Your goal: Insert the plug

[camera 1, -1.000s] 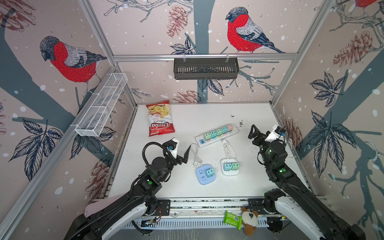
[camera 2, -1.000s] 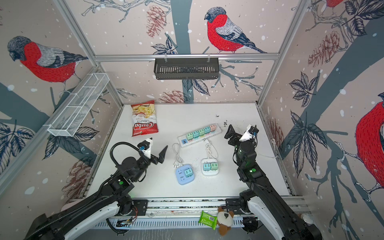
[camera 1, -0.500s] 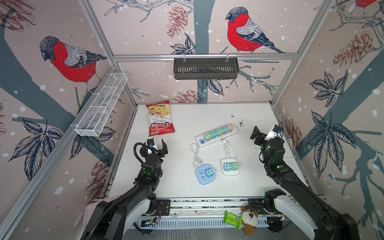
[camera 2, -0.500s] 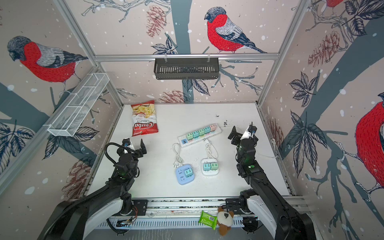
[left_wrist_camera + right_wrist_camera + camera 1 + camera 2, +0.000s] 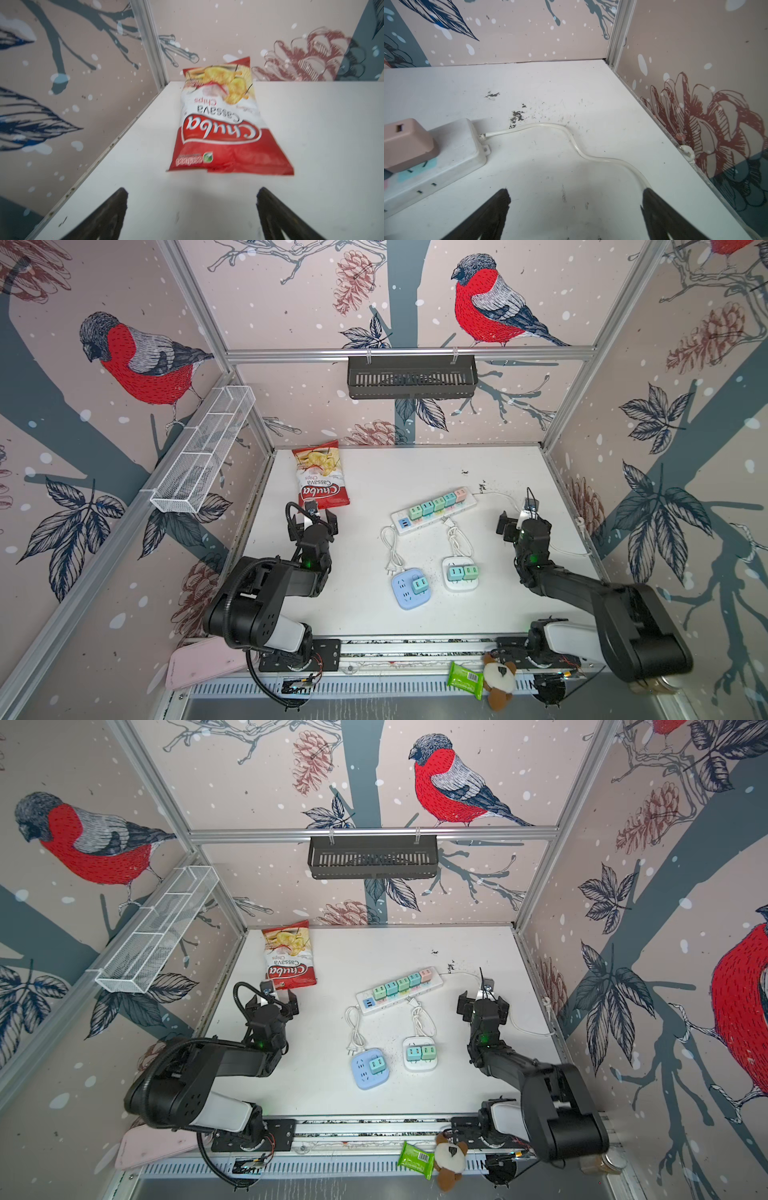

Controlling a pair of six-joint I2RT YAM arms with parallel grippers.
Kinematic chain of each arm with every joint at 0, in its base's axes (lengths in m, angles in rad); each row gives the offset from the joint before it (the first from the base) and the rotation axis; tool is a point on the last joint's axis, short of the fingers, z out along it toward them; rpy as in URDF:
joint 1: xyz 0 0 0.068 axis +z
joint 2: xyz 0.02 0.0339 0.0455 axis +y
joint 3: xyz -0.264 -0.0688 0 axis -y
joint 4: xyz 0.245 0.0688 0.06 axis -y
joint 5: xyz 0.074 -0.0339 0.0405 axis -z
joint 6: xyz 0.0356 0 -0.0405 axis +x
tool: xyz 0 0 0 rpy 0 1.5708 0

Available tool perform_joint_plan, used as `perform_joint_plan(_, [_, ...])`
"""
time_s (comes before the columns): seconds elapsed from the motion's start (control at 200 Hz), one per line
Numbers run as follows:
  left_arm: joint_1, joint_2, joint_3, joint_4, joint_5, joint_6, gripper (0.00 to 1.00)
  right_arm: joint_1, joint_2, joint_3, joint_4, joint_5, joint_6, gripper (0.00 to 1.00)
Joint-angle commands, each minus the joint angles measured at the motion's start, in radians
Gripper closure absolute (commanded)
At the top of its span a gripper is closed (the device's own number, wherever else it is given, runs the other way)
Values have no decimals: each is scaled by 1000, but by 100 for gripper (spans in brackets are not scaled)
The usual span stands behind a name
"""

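- Plug [image 5: 389,571] of blue socket cube [image 5: 411,588]: loose on counter [image 5: 374,472], just beside the cube's far-left corner, in no socket.
- Power strip [image 5: 434,510]: mid-counter, on the far side of both cubes; cord from white cube [image 5: 459,574] reaches strip's near edge.
- Left claw [image 5: 312,524]: spread wide, nothing between the fingers, close to near end of chip bag [image 5: 320,479], well left of plug.
- Right claw [image 5: 521,523]: spread wide, empty, just right of strip, above its white cable [image 5: 571,137].
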Motion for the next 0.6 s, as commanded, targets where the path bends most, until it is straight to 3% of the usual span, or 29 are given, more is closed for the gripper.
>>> perform_joint_plan(0.0, [64, -36, -14, 141, 83, -76, 3, 18, 63, 35, 145, 46, -87, 0])
perform_joint_plan(0.075, [68, 0, 14, 134, 156, -48, 3, 31, 60, 8, 209, 37, -128, 0])
perform_joint_plan(0.255, [58, 14, 37, 107, 139, -36, 3, 30, 56, -32, 304, -13, -148, 0])
perform_joint_plan(0.33, [57, 9, 40, 93, 142, -39, 3, 2, 90, -58, 384, -99, -135, 0])
perform_joint_plan(0.4, [58, 13, 43, 91, 139, -38, 3, -22, 107, -72, 439, -38, -78, 0])
perform_joint_plan(0.46, [66, 14, 55, 73, 154, -44, 3, -91, 130, -77, 437, -105, -6, 0])
perform_joint_plan(0.525, [71, 15, 63, 56, 162, -47, 3, -111, 206, -105, 604, -80, 2, 0])
perform_joint_plan(0.595, [71, 15, 63, 56, 163, -49, 3, -102, 160, -57, 432, -49, 29, 1])
